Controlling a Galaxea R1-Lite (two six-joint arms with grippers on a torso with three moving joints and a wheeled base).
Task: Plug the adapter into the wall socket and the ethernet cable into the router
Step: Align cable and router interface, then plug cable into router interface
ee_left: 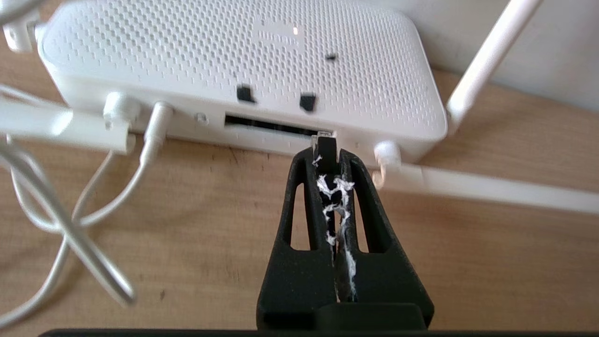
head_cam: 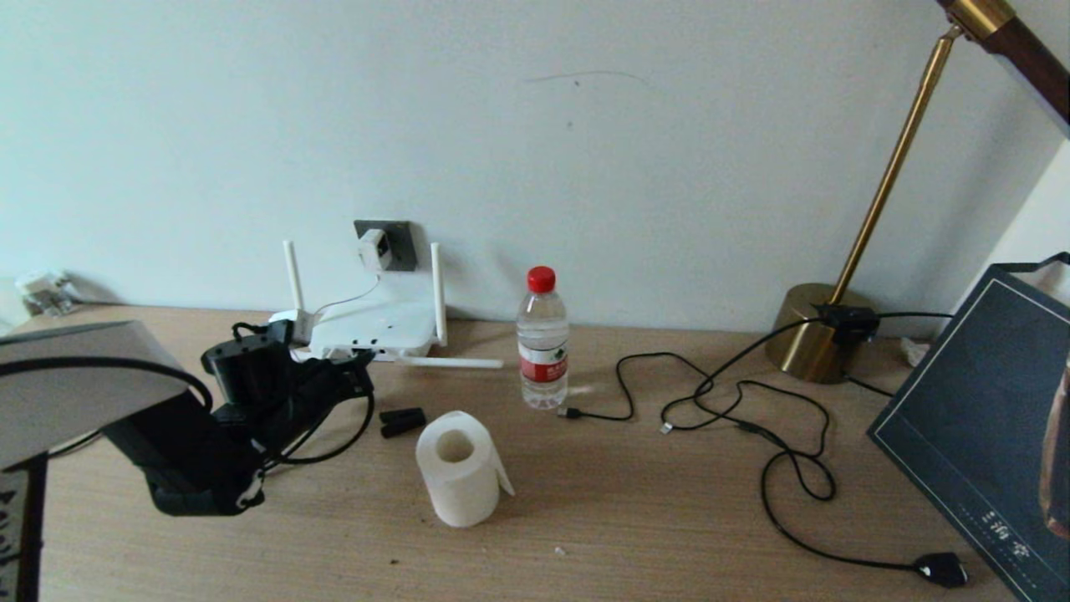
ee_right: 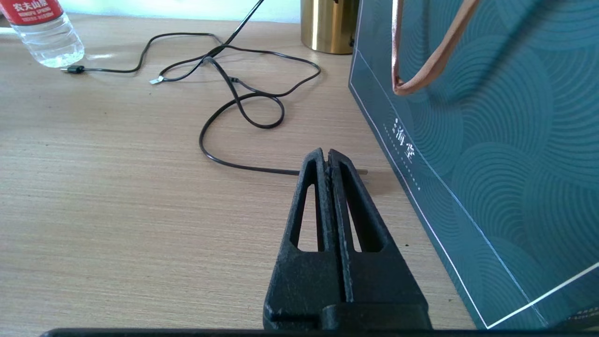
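Observation:
The white router [head_cam: 376, 331] lies against the wall, two antennas up and two flat on the table. Above it the white adapter [head_cam: 374, 249] sits in the dark grey wall socket [head_cam: 393, 242], its thin white cord hanging down to the router. My left gripper [ee_left: 325, 157] is shut on the ethernet cable [ee_left: 326, 152]. The clear plug tip touches the right end of the port slot on the router [ee_left: 234, 61]. In the head view my left gripper [head_cam: 361, 380] is at the router's front edge, and the ethernet cable [head_cam: 361, 431] loops below it. My right gripper [ee_right: 326, 157] hangs shut and empty above the table.
A small black block [head_cam: 402, 420] and a toilet roll [head_cam: 458, 468] stand in front of the router, a water bottle [head_cam: 542, 339] right of it. Thin black cables [head_cam: 752, 401] sprawl toward a brass lamp base [head_cam: 815, 334]. A dark teal bag [head_cam: 986, 418] stands at the right.

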